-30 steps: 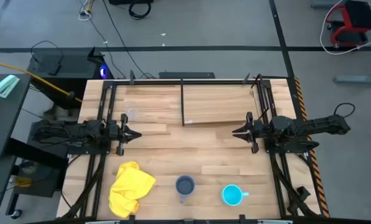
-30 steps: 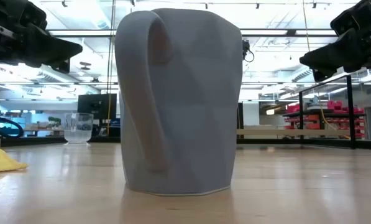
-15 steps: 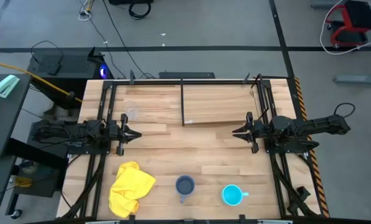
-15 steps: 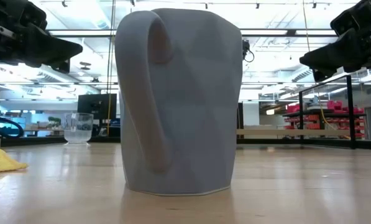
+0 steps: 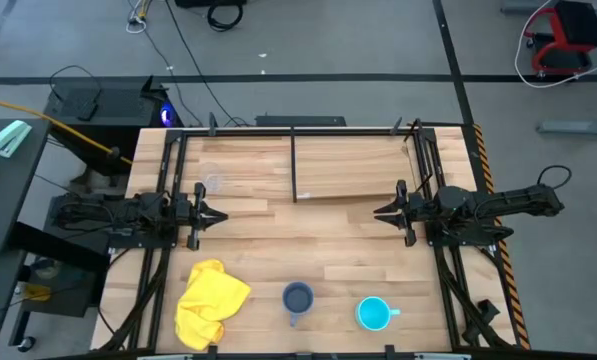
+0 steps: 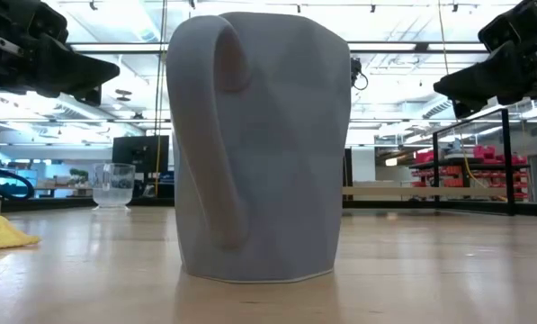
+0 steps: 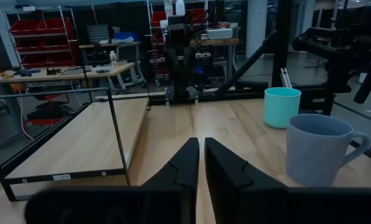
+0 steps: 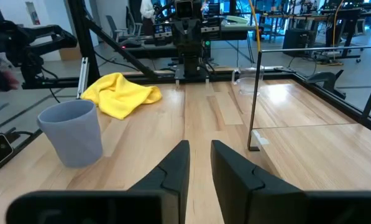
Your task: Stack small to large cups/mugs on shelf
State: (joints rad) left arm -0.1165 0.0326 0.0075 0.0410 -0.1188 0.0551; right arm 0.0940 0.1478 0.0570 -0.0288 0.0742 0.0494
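The dark grey-blue mug (image 5: 297,298) stands upright near the table's front edge, and the cyan mug (image 5: 373,314) stands upright to its right. The small clear glass cup (image 5: 213,184) stands at the far left, beside the shelf (image 5: 353,165), a light-wood board with thin black uprights at the table's far side. My left gripper (image 5: 221,214) hovers at mid-left, fingers shut and empty, pointing toward the table's right. My right gripper (image 5: 378,212) hovers at mid-right, pointing left, its fingers a narrow gap apart and empty. Both are well clear of the mugs.
A crumpled yellow cloth (image 5: 210,302) lies at the front left, beside the grey-blue mug. Black arm frames run along both table sides. Bare wood lies between the two grippers and in front of the shelf.
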